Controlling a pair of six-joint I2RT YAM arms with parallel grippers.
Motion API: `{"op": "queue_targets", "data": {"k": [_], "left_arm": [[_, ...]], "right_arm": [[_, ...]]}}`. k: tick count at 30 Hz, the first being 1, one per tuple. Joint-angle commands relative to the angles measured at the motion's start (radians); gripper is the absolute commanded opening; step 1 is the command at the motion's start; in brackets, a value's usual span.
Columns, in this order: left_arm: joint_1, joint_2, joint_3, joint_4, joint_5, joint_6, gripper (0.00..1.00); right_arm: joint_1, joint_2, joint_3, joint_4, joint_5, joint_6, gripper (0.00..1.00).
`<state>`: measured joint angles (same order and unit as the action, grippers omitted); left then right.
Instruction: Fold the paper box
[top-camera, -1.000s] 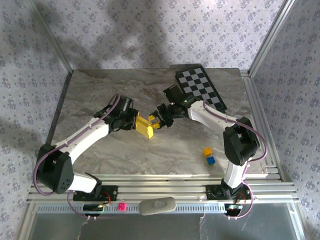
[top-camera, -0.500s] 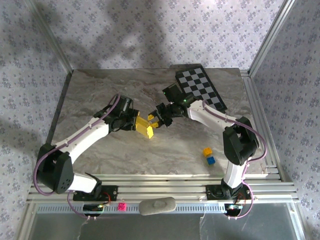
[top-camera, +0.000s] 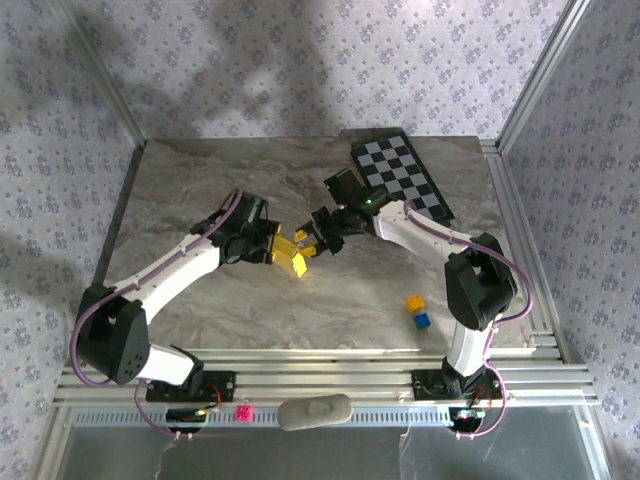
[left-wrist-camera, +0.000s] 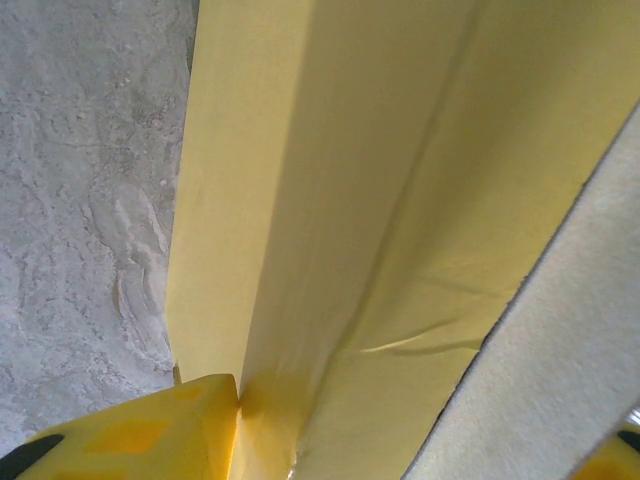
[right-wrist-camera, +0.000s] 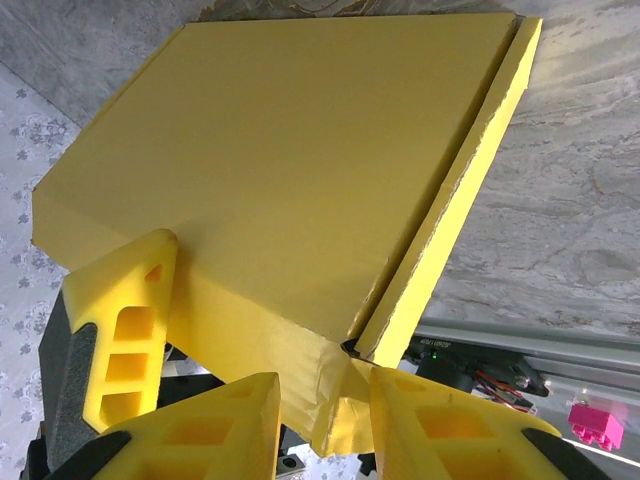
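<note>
The yellow paper box (top-camera: 291, 257) is held above the marble table (top-camera: 190, 190) between both grippers. My left gripper (top-camera: 272, 245) holds its left side. In the left wrist view the box (left-wrist-camera: 380, 200) spans the jaws of the left gripper (left-wrist-camera: 400, 430), its whitish inside at the right. My right gripper (top-camera: 313, 243) meets the box from the right. In the right wrist view the box (right-wrist-camera: 290, 150) shows a broad flat face. A crumpled corner tab sits between the fingers of the right gripper (right-wrist-camera: 325, 405), touching only the right one. One left fingertip (right-wrist-camera: 120, 320) presses the box's face.
A black-and-white chequered board (top-camera: 403, 175) lies at the back right. A small yellow cube (top-camera: 414, 302) and a blue cube (top-camera: 422, 320) sit near the right arm's base. A pink block (top-camera: 241, 412) rests on the front rail, the same pink block (right-wrist-camera: 595, 425) showing from the right wrist.
The left gripper and the box have shifted very slightly down. The right arm has barely moved.
</note>
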<state>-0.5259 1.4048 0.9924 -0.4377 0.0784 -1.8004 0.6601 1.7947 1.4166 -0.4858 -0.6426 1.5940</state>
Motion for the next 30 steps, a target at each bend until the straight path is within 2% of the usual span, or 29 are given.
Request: {"op": "queue_targets", "data": {"k": [1, 16, 30], "left_arm": [[-0.003, 0.017, 0.022, -0.057, 0.033, -0.055, 0.54], [0.004, 0.025, 0.046, -0.085, 0.047, -0.032, 0.60], [0.011, 0.042, 0.058, -0.070, 0.065, -0.012, 0.62]], "right_arm": [[0.008, -0.003, 0.021, -0.039, -0.015, 0.024, 0.31], [0.016, 0.009, 0.026, -0.017, -0.016, 0.061, 0.32], [0.020, 0.014, 0.011, 0.045, -0.028, 0.123, 0.30]]}}
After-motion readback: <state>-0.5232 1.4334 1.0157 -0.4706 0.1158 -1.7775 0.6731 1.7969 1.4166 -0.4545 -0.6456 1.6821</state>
